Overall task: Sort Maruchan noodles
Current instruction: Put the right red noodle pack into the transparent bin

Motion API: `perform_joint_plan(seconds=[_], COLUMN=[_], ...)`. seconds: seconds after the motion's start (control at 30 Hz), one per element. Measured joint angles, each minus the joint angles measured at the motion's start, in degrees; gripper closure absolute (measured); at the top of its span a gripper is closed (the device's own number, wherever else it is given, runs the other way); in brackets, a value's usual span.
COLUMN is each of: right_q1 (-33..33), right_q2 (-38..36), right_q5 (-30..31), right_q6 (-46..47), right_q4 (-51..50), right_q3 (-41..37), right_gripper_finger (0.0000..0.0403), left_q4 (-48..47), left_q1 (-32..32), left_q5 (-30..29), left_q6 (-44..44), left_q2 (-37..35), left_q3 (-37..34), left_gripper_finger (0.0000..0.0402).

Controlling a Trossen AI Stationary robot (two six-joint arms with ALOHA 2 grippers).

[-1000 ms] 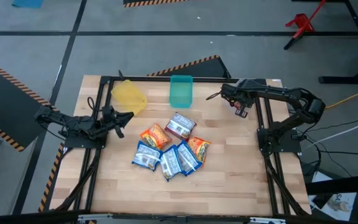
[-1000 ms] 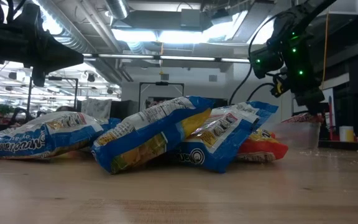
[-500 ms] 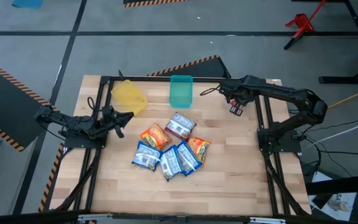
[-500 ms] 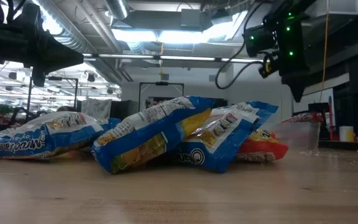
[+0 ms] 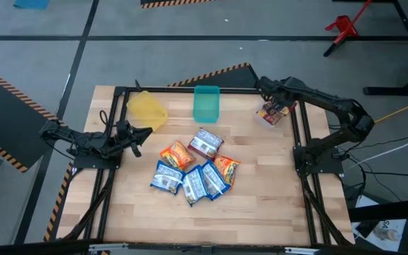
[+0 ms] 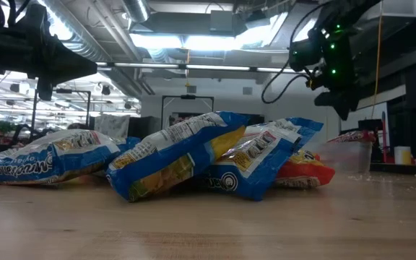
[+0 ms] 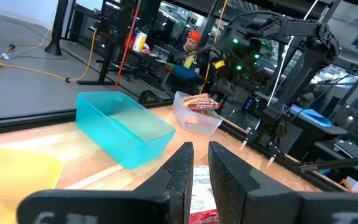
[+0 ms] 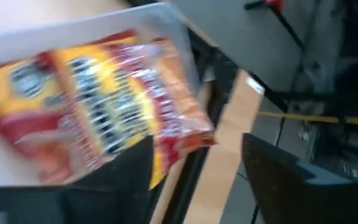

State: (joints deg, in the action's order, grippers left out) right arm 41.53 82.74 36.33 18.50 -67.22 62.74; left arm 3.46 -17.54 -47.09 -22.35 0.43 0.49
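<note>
Right claw (image 5: 275, 106) now apart at two o'clock, red Maruchan packet (image 5: 270, 114) dropped into clear bin (image 7: 210, 122); two sorted.

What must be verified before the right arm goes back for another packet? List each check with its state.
1. Packet released: right gripper is open, and the red-and-yellow packet lies beyond its fingers. Ok.
2. Packet in the clear bin: it lies there, but whether it sits fully below the rim, cannot tell.
3. Right gripper above the bin, not inside it: ok in the low view.
4. Left gripper waits at the table's left side, apart from the pile: ok.
5. Sorting finished: not ok, several packets remain in the pile.
</note>
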Motion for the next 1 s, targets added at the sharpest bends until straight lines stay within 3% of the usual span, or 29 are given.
perform_joint_plan(seconds=[0.1, 0.2, 0.5, 0.73, 1.0], right_q1=[2.85, 4.68, 5.73, 6.92, 6.82], right_q2=[0.00, 0.00, 1.33, 1.81, 1.56], right_q5=[4.12, 3.64, 5.45, -1.93, -13.18], right_q6=[5.43, 8.22, 14.39, 14.55, 15.92], right_q4=[-0.09, 0.13, 2.36, 4.17, 4.02], right_q3=[0.00, 0.00, -0.03, -2.49, -6.47], right_gripper_finger=[0.0122, 0.0105, 0.0120, 0.0156, 0.0166], left_q4=[-0.02, -0.02, -0.02, -0.02, 0.00], left_q1=[0.00, 0.00, 0.00, 0.00, 0.00], left_q5=[-0.19, -0.20, -0.34, -0.02, 0.18], left_q6=[0.00, 0.02, 0.08, -0.07, -1.36], left_q2=[0.00, 0.00, 0.00, -0.02, -0.01], left_q3=[0.00, 0.00, 0.00, 0.00, 0.00], left_gripper_finger=[0.0357, 0.0357, 0.0357, 0.0357, 0.0357])
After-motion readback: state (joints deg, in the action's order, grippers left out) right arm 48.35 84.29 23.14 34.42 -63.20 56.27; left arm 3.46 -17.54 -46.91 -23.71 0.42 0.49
